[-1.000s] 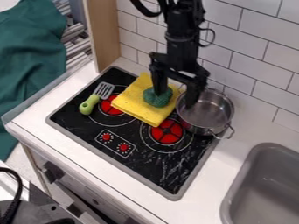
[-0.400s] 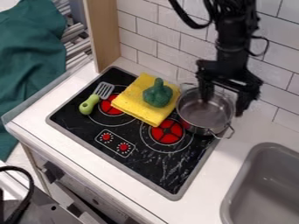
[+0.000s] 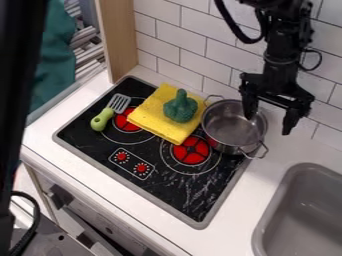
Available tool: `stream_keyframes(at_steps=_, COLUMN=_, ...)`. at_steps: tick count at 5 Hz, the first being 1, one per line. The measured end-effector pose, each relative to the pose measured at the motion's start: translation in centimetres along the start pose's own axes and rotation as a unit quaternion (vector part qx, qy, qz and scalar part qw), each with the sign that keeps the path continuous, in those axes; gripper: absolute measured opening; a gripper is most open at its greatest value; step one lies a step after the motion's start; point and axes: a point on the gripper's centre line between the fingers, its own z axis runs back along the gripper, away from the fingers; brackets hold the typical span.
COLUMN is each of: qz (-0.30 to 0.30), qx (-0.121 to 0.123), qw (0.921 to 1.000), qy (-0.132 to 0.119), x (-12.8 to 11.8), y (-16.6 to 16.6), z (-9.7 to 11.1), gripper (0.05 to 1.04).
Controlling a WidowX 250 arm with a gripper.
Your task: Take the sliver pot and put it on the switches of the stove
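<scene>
The claw (image 3: 269,125) is hanging at the far right side of the silver pot (image 3: 234,127), its fingers spread wide with nothing between them. One finger is showing over the pot's mouth and the other is showing outside it, over the white counter (image 3: 257,200). That straddle is probably meant for pinching the thin wall, since the pot looks too broad to be gripped across. Whether either finger is touching the metal, I cannot tell.

The pot is standing upright at the back right corner of the stove (image 3: 177,197), its two handles (image 3: 258,151) pointing out on opposite sides. It is not on the switches (image 3: 131,163), which are lying near the front edge. Carrying it there is likely calling for a lift high enough to clear the yellow cloth (image 3: 157,117) beside it.

On that cloth a green toy vegetable (image 3: 180,107) is resting, perhaps cushioned from rolling. The green-handled spatula (image 3: 102,119) is lying on the left, out of the likely path. The gray sink (image 3: 307,210) is sitting off to the right, playing no part here.
</scene>
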Motion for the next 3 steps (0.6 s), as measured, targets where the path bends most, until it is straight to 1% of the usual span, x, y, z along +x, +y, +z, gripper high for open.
stream_keyframes(at_steps=1, qz=0.0, qx=0.002, qw=1.0, qy=0.005, x=0.4, y=0.1, z=-0.2, gripper=1.005)
stream_keyframes(at_steps=2, qz=0.002, qx=0.005, qw=0.9997, qy=0.023, x=-0.2, y=0.3, z=-1.0, gripper=1.005)
stream_keyframes(at_steps=3, qz=0.005, qx=0.005, qw=0.9995, qy=0.032, x=-0.8, y=0.4, z=-1.6, gripper=1.005)
